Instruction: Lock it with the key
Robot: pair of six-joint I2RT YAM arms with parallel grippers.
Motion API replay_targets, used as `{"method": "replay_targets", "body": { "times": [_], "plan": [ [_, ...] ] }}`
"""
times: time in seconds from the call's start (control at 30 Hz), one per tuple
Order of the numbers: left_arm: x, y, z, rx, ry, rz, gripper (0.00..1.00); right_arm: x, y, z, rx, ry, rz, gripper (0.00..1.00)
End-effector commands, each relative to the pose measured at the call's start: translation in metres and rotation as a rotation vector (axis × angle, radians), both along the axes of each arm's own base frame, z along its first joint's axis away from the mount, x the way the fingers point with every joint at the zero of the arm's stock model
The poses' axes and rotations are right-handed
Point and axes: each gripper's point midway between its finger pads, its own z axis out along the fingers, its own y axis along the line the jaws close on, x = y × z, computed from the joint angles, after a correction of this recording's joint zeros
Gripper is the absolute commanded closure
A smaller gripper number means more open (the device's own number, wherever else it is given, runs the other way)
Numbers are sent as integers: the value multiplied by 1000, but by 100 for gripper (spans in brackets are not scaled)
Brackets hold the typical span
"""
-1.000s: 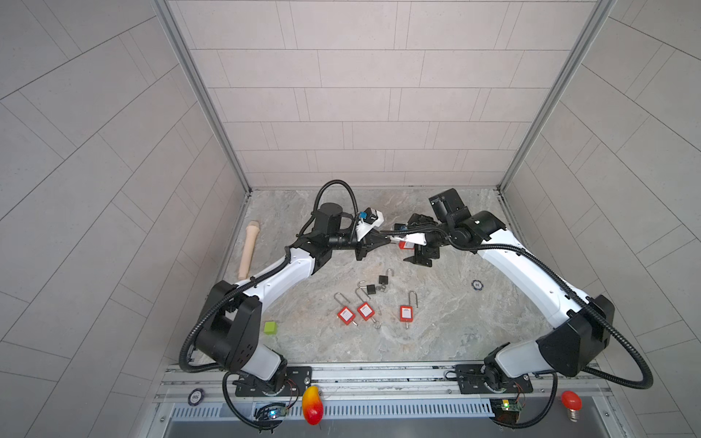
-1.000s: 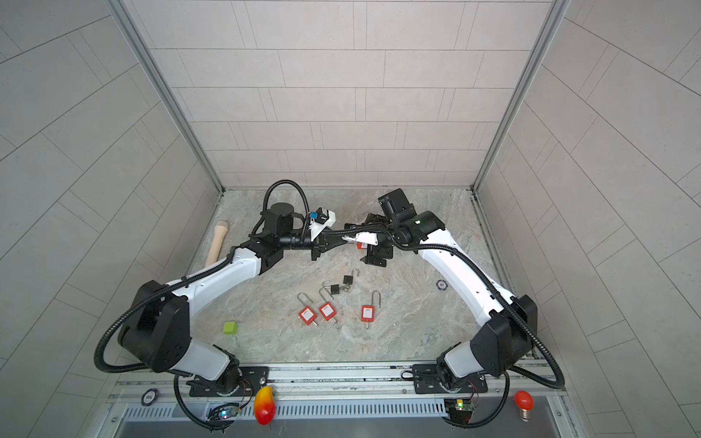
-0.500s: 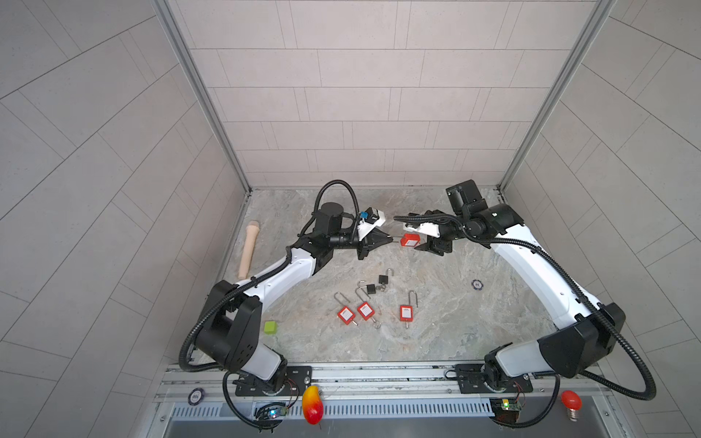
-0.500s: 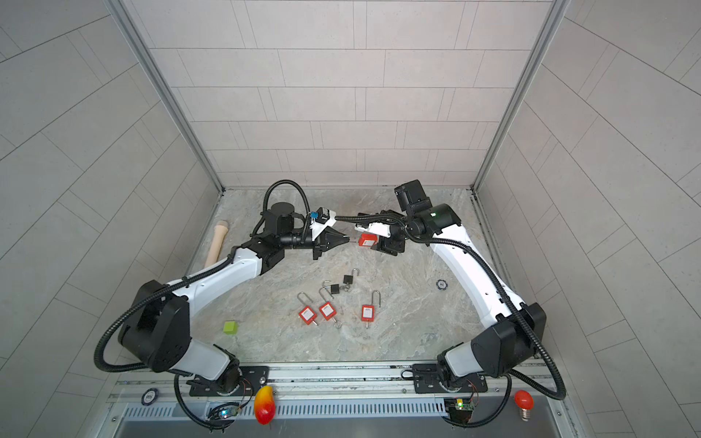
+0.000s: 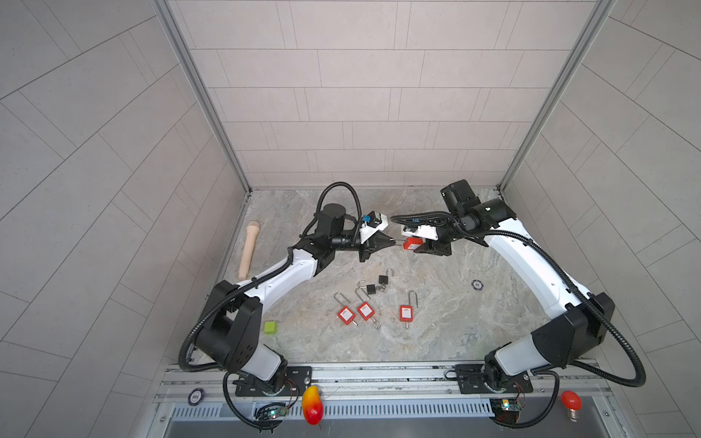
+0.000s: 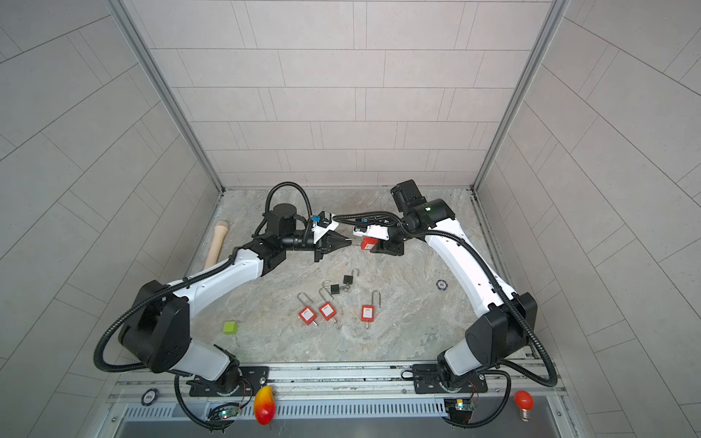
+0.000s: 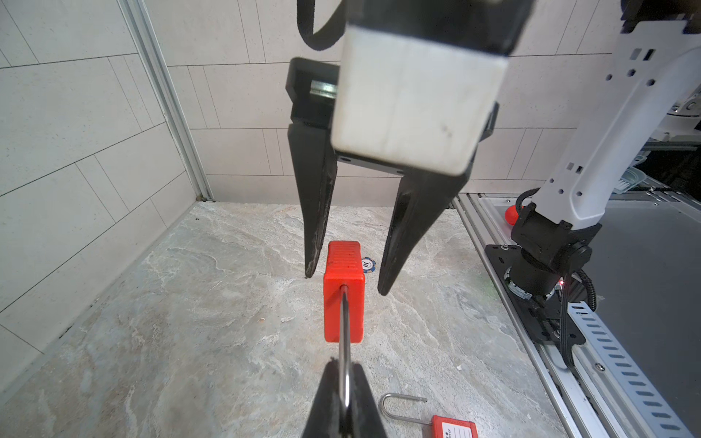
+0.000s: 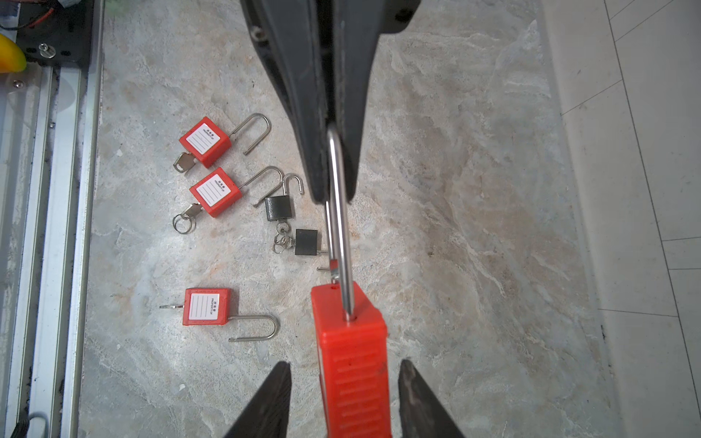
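Note:
A red padlock point(image 5: 411, 244) hangs in the air over the back of the table, seen in both top views point(image 6: 368, 242). My left gripper point(image 7: 344, 366) is shut on its steel shackle point(image 7: 344, 330), which enters the red body point(image 7: 344, 292). My right gripper point(image 8: 344, 362) faces it from the opposite side. It is open, its fingers point(image 8: 411, 375) flanking the red body point(image 8: 351, 356) with a gap on each side. The held lock's key is hidden. In the left wrist view the right gripper point(image 7: 346, 283) straddles the body's far end.
Three red padlocks point(image 5: 366, 310) with keys in them and two black padlocks point(image 5: 372, 289) lie mid-table below the grippers. A green cube point(image 5: 270, 327), a poker chip point(image 5: 477, 283) and a beige handle point(image 5: 248, 250) lie farther out. Tiled walls close in three sides.
My right gripper has pulled back to the right and its jaws have narrowed around the red padlock's body. The left arm has held still with the shackle.

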Motion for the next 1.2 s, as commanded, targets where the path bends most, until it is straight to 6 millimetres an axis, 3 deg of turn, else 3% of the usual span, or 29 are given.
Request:
{"method": "replay_targets", "body": {
  "times": [0.0, 0.37, 1.17],
  "plan": [
    [-10, -2, 24, -47, -101, -51, 100, -9, 3, 1, 19, 46, 40, 58],
    [-9, -2, 21, -44, -100, -52, 100, -11, 9, 1, 46, 78, 73, 73],
    [-3, -18, 15, -86, -48, -68, 100, -12, 24, 17, 90, 24, 138, 80]
  ]
}}
